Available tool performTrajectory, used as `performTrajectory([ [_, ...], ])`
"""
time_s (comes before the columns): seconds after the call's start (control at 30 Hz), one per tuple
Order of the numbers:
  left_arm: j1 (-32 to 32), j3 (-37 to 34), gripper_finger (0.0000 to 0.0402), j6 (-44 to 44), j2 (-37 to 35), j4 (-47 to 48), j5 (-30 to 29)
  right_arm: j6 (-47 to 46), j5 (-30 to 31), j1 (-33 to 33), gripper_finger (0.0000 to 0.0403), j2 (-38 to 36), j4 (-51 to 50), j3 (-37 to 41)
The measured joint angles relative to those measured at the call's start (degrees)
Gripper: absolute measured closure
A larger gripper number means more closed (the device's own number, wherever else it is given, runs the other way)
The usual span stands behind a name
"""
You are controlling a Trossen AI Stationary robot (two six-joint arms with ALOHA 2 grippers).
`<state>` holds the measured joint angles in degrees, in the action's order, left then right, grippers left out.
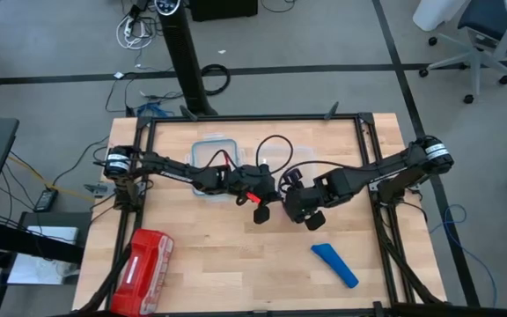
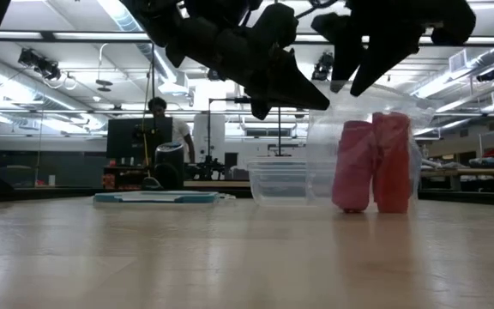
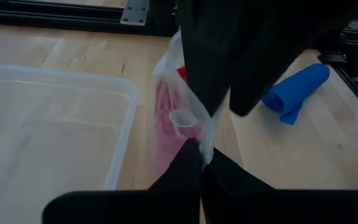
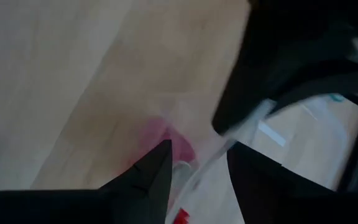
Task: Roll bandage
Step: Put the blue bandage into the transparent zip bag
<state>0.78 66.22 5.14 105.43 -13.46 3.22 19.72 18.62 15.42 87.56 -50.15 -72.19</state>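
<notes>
High view shows me the tabletop (image 1: 236, 273), both arms mid-table. My left pincer (image 3: 199, 149), pressed together, pinches a clear bag (image 3: 194, 109) of pink rolls (image 2: 374, 161); my right pincer (image 1: 313, 218) is spread beside it. Bandage (image 1: 334, 264) lies apart, unrolled. Next: free a pincer, reach it.

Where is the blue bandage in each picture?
High view: the bandage lies on the table, lower right, apart from both grippers.
Low view: not in it.
Left wrist view: upper right.
Right wrist view: not in it.
Shared landmark: the clear bag with pink rolls.
</notes>
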Motion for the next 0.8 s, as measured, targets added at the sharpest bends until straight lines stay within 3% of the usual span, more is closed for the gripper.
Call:
performTrajectory([
  [0.27, -0.02, 0.00, 0.0402, 0.01, 0.00, 0.20, -0.11, -10.67, 0.63, 2.63, 0.0252, -1.47, -4.46, -3.79],
  [0.57, 0.00, 0.02, 0.0401, -0.21, 0.00, 0.53, -0.12, -39.01, -11.63, 8.94, 0.0252, -1.48, -13.16, -3.91],
  [0.8, 0.00, 0.02, 0.0401, -0.65, 0.00, 0.51, -0.20, -66.48, -21.75, 13.87, 0.0252, -1.48, -10.56, -2.86],
])
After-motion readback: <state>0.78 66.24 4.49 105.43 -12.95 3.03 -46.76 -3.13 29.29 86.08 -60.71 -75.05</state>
